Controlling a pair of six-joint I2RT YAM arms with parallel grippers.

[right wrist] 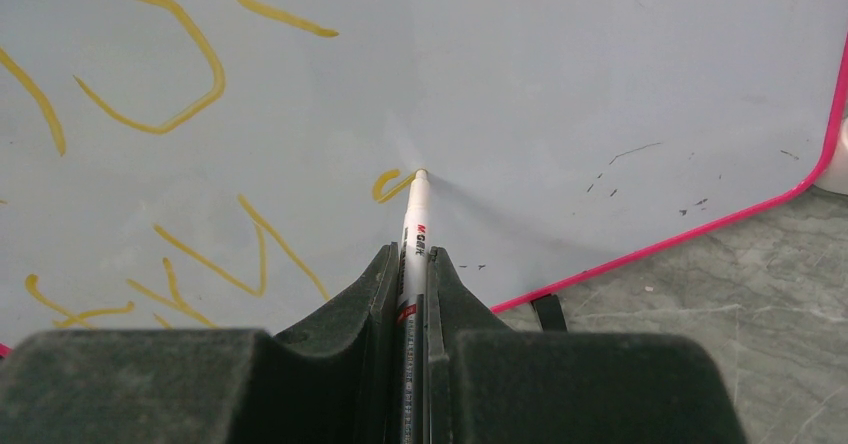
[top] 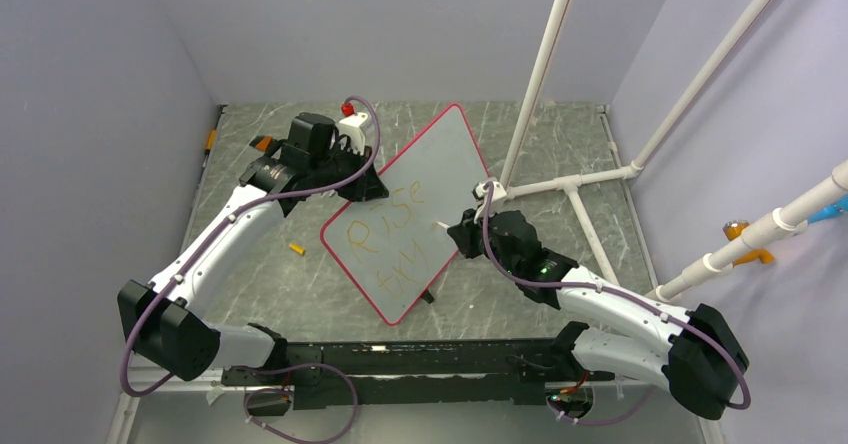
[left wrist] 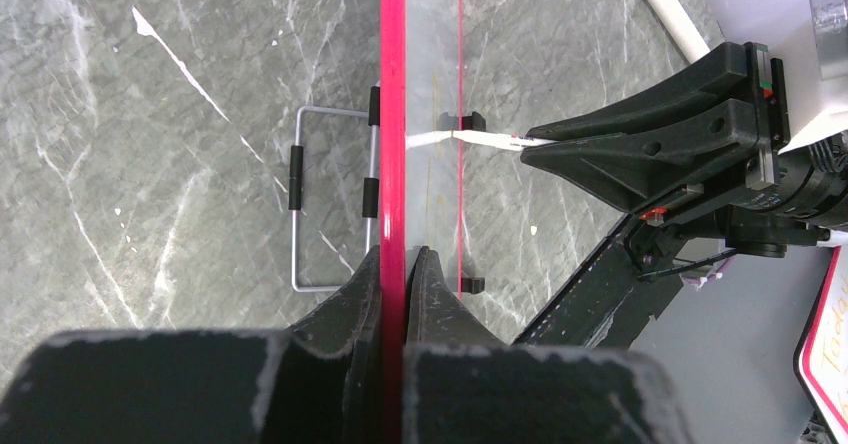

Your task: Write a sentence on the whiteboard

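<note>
Jaws of the left gripper (left wrist: pixel 404 264) pinch the whiteboard (top: pixel 430 164) by its pink rim, holding it up on edge. Its orange sentence (top: pixel 388 239) shows two words; a third looks barely begun, where the right gripper (right wrist: pixel 412 264) presses its clamped marker (right wrist: pixel 417 209).

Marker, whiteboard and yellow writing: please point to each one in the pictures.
marker (right wrist: pixel 415 214): right wrist view, on its white barrel below the tip.
whiteboard (right wrist: pixel 640 74): right wrist view, on the bare grey surface.
yellow writing (top: pixel 388 216): top view, on the upper word.
</note>
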